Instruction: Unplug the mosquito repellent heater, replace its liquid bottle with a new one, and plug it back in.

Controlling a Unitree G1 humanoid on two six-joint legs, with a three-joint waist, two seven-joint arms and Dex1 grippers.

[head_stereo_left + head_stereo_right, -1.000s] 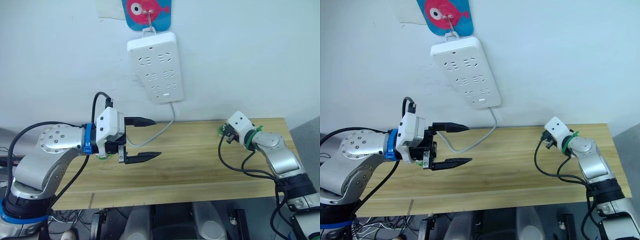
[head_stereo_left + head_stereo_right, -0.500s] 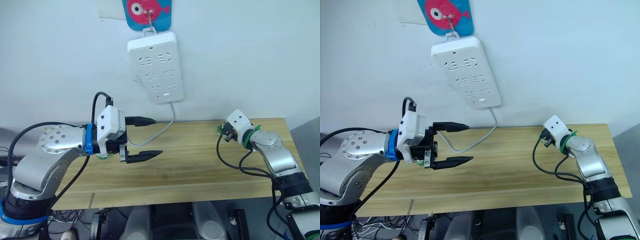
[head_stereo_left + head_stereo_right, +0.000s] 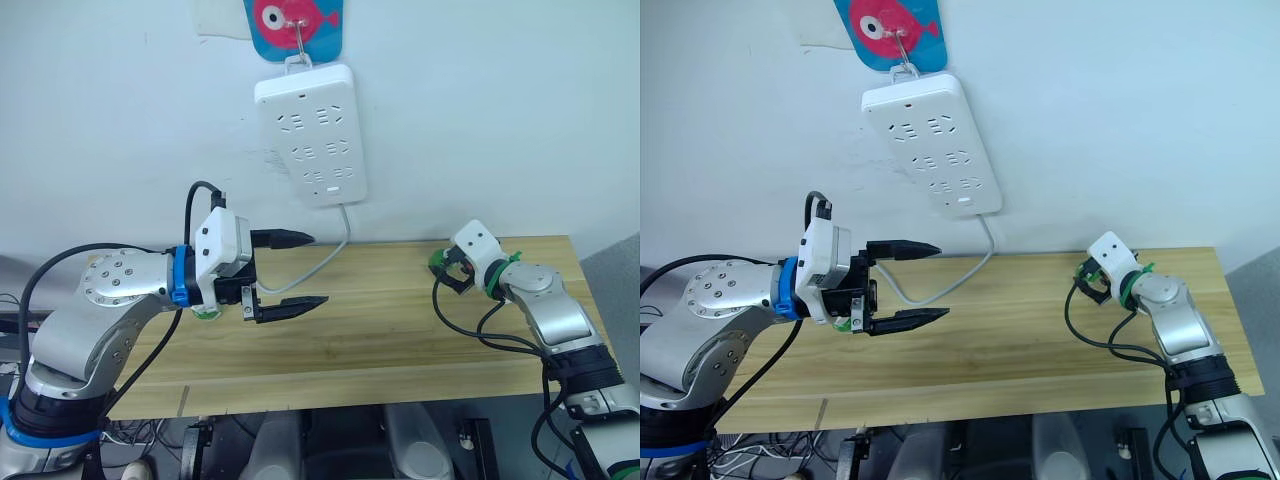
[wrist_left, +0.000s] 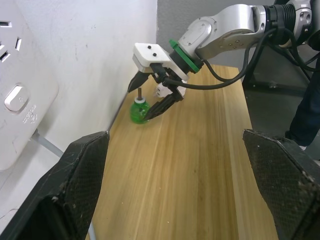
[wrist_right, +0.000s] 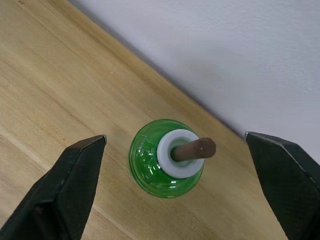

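Observation:
A green liquid bottle [image 5: 166, 165] with a white collar and a brown wick stands upright on the wooden table [image 3: 400, 330] at the back right, close to the wall. My right gripper [image 4: 139, 104] is open around it, one finger on each side, and the fingers [image 5: 75, 190] stand clear of it. Over the left part of the table my left gripper [image 3: 316, 269] hovers wide open, holding nothing. The white heater is on the table behind my right gripper's fingers; a bit of green and white [image 3: 206, 313] peeks out behind my left gripper's body, too covered to identify.
A long white power strip [image 3: 305, 130] hangs on the wall from a hook with a fish picture [image 3: 295, 22]. Its grey cable [image 3: 325, 258] drops to the table behind my left gripper. No plug sits in its sockets.
My right gripper has opened and let go of the green bottle, which now stands on the table between its fingers. The left gripper has barely shifted.

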